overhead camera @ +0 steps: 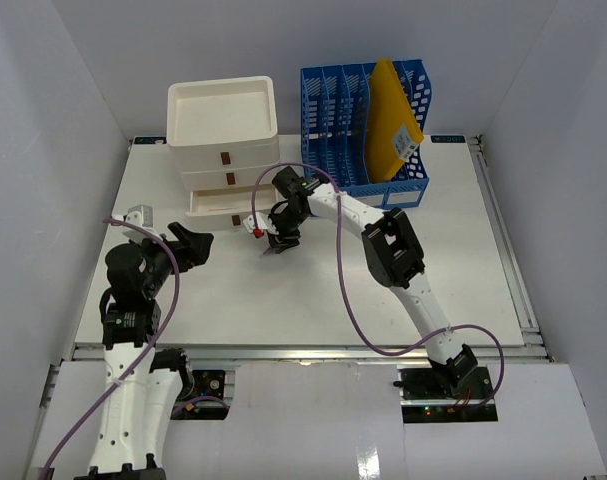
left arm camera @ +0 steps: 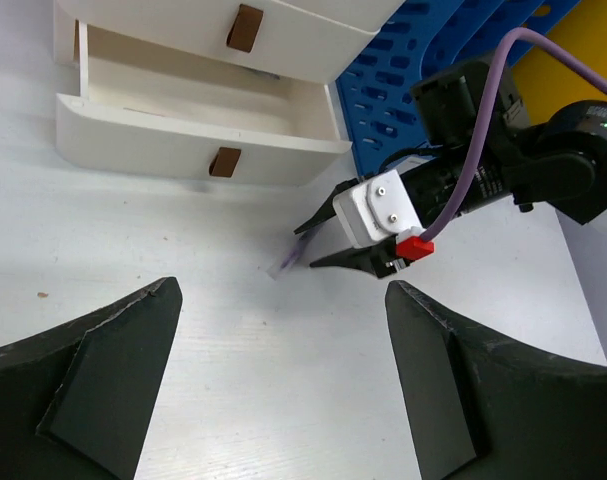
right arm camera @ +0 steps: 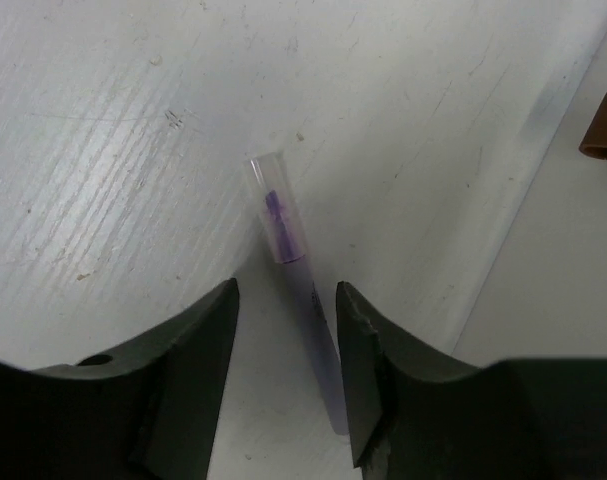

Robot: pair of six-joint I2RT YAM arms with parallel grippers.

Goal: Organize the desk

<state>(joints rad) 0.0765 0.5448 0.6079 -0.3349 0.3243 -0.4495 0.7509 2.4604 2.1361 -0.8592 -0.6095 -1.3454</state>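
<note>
Right gripper (right arm camera: 285,292) is seen half spread, straddling a purple pen (right arm camera: 281,228) that lies flat on the desk (right arm camera: 103,140). Small gaps are shown only by its wrist view. Left gripper (left arm camera: 283,288) is shown spread wide and empty, facing the open drawer (left arm camera: 183,110).

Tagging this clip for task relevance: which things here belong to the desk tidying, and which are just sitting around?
In the job: white flat desk; translucent purple pen with clear cap, lying between the right gripper's open fingers; white plastic three-drawer box, bottom drawer pulled out, likely the destination.
Just there: blue plastic file rack; yellow envelope standing in it; left gripper, open and empty.
</note>
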